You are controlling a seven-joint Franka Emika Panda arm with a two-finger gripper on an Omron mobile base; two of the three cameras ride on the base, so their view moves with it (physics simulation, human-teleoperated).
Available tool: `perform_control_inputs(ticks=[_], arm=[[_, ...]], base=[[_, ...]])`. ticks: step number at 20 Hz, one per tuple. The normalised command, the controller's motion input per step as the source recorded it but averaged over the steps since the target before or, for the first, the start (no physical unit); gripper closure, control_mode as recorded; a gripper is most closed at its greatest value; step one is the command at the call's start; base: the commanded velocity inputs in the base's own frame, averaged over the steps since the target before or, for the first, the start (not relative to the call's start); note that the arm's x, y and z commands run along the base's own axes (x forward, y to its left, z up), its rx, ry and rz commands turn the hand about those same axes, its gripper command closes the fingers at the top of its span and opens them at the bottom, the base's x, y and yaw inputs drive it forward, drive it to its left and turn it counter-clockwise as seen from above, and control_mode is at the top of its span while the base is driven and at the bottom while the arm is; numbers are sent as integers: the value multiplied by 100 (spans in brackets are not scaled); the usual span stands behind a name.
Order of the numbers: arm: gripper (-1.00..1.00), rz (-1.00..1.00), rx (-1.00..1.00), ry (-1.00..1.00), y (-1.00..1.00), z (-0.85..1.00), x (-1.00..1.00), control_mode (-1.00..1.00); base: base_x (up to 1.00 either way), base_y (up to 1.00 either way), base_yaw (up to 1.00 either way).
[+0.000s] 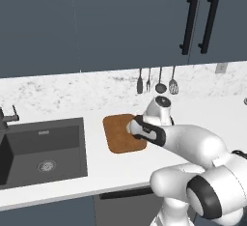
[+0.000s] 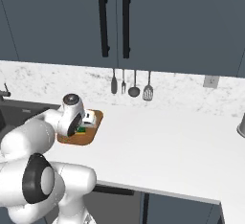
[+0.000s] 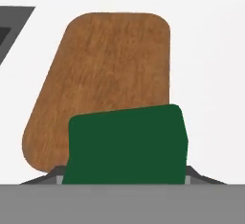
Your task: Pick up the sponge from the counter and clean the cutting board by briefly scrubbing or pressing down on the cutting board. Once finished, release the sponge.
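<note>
One sponge (image 3: 125, 144) sitting between the claw's fingers, over the cutting board (image 3: 110, 70).
The claw (image 2: 85, 122) is pinching the green-topped sponge at lower centre of the hand view, above the brown board's near right part; the white surface (image 2: 167, 141) is spreading around, the sink (image 1: 41, 148) lying at left.

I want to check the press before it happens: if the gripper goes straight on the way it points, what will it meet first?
The small green-topped sponge between the gripper's fingers would probably meet the brown wooden cutting board first. Depth is unclear, so contact may already exist.
</note>
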Motion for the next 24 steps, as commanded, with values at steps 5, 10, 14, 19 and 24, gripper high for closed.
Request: perform_control_inputs(ticks=[5, 10, 14, 19, 24], arm=[[100, -14, -3, 25, -85, 43, 17, -100], [100, -4, 0, 13, -100, -19, 1, -100], [100, 0, 0, 2, -81, -41, 2, -100], [100, 0, 0, -1, -52, -57, 17, -100], [100, 0, 0, 1, -27, -32, 30, -100]], base=[[0, 0, 0], [0, 0, 0], [0, 0, 0], [0, 0, 0], [0, 0, 0]])
